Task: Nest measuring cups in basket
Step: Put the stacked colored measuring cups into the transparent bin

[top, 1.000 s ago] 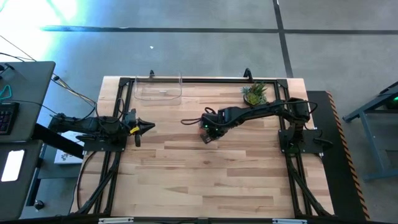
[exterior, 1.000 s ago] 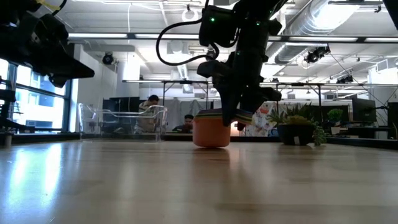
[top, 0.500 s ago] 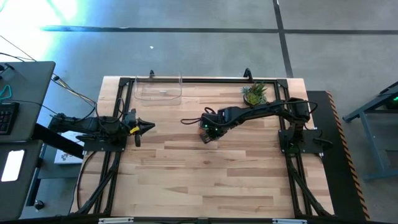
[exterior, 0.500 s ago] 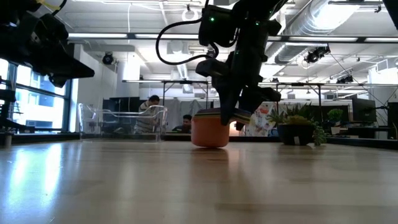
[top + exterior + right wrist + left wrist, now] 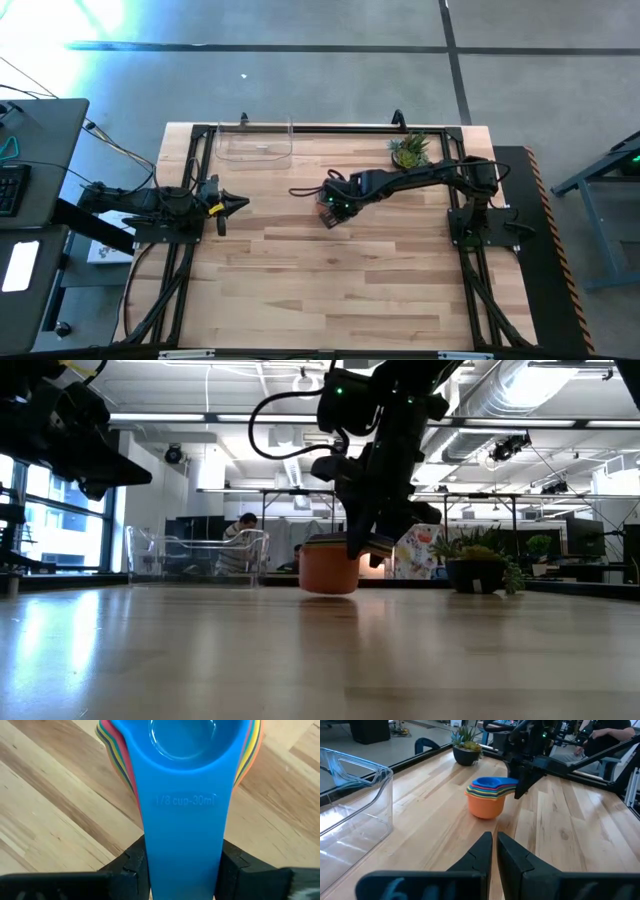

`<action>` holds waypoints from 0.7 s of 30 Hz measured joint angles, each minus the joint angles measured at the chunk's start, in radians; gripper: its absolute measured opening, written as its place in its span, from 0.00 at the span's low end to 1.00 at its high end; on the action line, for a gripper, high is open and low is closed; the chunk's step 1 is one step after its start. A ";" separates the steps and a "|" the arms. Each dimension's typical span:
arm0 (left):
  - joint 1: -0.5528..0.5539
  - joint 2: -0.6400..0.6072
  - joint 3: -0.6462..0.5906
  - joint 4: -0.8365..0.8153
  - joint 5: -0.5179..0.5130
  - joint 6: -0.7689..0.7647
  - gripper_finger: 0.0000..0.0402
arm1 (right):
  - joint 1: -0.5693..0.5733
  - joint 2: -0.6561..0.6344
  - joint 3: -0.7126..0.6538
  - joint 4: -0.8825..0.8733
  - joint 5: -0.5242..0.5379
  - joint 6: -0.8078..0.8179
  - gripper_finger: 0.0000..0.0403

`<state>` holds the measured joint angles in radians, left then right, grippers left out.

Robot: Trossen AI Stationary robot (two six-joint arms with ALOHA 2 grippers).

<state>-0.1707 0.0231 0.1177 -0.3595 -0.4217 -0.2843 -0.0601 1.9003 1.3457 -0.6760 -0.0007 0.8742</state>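
the measuring cups (image 5: 486, 797) sit nested in one stack near the middle of the tabletop (image 5: 330, 280), toward its far edge. the right gripper (image 5: 328, 213) is clamped on their handles. the empty basket (image 5: 254, 144) stands at the far edge. the left gripper (image 5: 240, 204), fingers together, waits by the left edge.

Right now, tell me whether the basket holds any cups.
Empty: the basket shows only clear plastic; the nested measuring cups sit on the table.

Legible text: one item only. Blue measuring cup (image 5: 182, 795), top of nested stack, handle embossed "1/8 cup-30ml", handle lying btwn fingers of right gripper (image 5: 182, 870). No other readable labels in any view.
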 joint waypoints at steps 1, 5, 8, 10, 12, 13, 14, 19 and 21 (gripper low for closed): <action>0.000 0.000 0.000 0.000 0.000 0.000 0.04 | 0.000 0.000 0.000 0.000 -0.001 0.000 0.32; 0.000 0.000 0.000 0.000 0.000 0.000 0.04 | 0.000 0.000 0.000 -0.005 -0.002 0.000 0.32; 0.000 0.000 0.000 0.000 0.000 0.000 0.04 | -0.002 0.000 0.000 -0.010 -0.009 0.000 0.32; 0.000 0.000 0.000 0.000 0.000 0.000 0.04 | -0.004 0.000 0.000 -0.009 -0.010 0.000 0.32; 0.000 0.000 0.000 0.000 0.000 0.000 0.04 | -0.006 0.000 0.000 -0.008 -0.008 0.000 0.32; 0.000 0.000 0.000 0.000 0.000 0.000 0.04 | -0.006 0.000 0.000 -0.005 -0.006 0.000 0.32; 0.000 0.000 0.000 0.000 0.000 0.000 0.04 | -0.006 0.000 0.000 -0.001 -0.002 0.000 0.32; 0.000 0.000 0.000 0.000 0.000 0.000 0.04 | -0.006 0.000 0.000 0.019 0.000 0.000 0.32; 0.000 0.000 0.000 0.000 0.000 0.000 0.04 | -0.006 0.000 0.000 0.030 0.004 -0.001 0.32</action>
<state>-0.1711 0.0231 0.1177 -0.3595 -0.4217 -0.2844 -0.0658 1.9003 1.3457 -0.6464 0.0029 0.8728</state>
